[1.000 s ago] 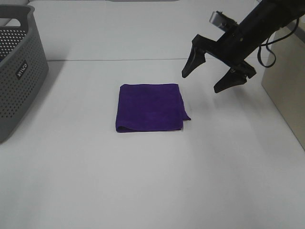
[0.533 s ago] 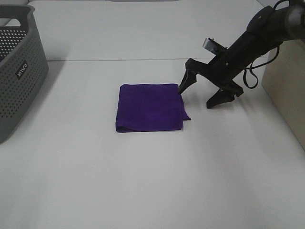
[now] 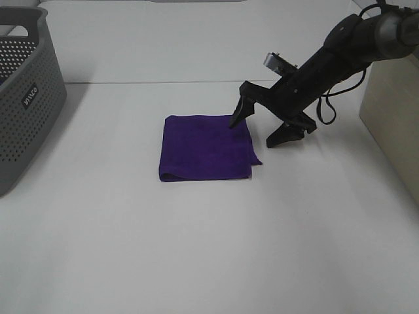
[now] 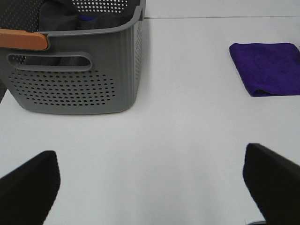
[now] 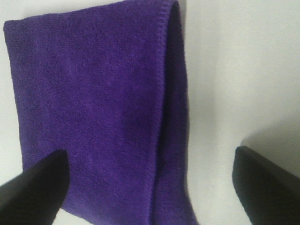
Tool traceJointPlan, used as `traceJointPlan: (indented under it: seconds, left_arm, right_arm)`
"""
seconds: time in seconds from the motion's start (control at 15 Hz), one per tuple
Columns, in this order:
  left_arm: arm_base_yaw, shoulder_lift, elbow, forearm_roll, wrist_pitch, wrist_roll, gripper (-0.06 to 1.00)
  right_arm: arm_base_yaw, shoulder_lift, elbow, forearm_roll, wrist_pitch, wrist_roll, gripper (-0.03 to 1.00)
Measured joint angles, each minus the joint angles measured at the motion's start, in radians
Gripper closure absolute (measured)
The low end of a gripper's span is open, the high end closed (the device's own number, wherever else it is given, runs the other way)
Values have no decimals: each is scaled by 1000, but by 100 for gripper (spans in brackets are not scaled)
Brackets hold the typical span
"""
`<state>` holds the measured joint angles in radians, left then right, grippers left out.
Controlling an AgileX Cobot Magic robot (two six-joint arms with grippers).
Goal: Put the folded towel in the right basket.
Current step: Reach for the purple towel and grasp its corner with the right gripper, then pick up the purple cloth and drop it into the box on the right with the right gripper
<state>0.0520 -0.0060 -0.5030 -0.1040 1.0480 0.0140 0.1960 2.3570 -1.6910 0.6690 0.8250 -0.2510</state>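
A folded purple towel (image 3: 206, 147) lies flat on the white table in the middle; it also shows in the left wrist view (image 4: 269, 68) and fills the right wrist view (image 5: 93, 103). My right gripper (image 3: 254, 131) is open, low over the towel's right edge, with one finger (image 3: 237, 116) above the towel's far right corner and the other over bare table to its right. In the right wrist view the right gripper (image 5: 150, 183) straddles the towel's folded edge. My left gripper (image 4: 150, 183) is open and empty above bare table. The right basket is partly in view.
A grey perforated basket (image 3: 29, 98) stands at the left edge of the table and holds dark cloth, as the left wrist view (image 4: 75, 86) shows. A beige box (image 3: 393, 124) stands at the right edge, behind the right arm.
My right gripper has come down and moved left, from above the table right of the towel to low over the towel's right edge. It stays open. The towel has not moved.
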Motion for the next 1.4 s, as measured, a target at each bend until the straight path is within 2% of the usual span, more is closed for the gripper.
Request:
traceJointPlan:
  seconds: [0.2,0.4,0.47,0.53,0.6,0.67,0.73,0.8,0.87,1.0,1.2,1.33,1.4]
  left_arm:
    - [0,0,0,0,0,1,-5]
    - [0,0,0,0,0,1,-5]
    - [0,0,0,0,0,1,-5]
    - [0,0,0,0,0,1,-5]
    - [0,0,0,0,0,1,-5]
    - [0,0,0,0,0,1,-5]
    - [0,0,0,0,0,1,-5]
    - [0,0,0,0,0,1,-5]
    - [0,0,0,0,0,1,-5]
    - [0,0,0,0,0,1,-5]
    - [0,0,0,0,0,1,-5]
    - [0,0,0,0,0,1,-5]
    - [0,0,0,0,0,1,-5]
  right_arm:
    - [74,5,-4,-2,-52,10,7]
    - [163,23,-8,-1,-129,33,19]
    - [187,32,-11,2,-147,36,27]
    - [211,43,-11,3,-167,38,41]
    - [232,53,-11,3,-189,38,60]
    - [232,53,-11,3,-189,38,60]
    - [256,61,-11,2,-213,39,86]
    - [262,63,-11,8,-223,39,93]
    - [262,63,-11,9,-216,39,93]
    - [259,53,-15,0,-152,39,93]
    - [259,-26,-73,-111,22,38,93]
    - [258,-95,-159,-150,144,38,93]
    - [258,-140,-224,-178,241,38,93]
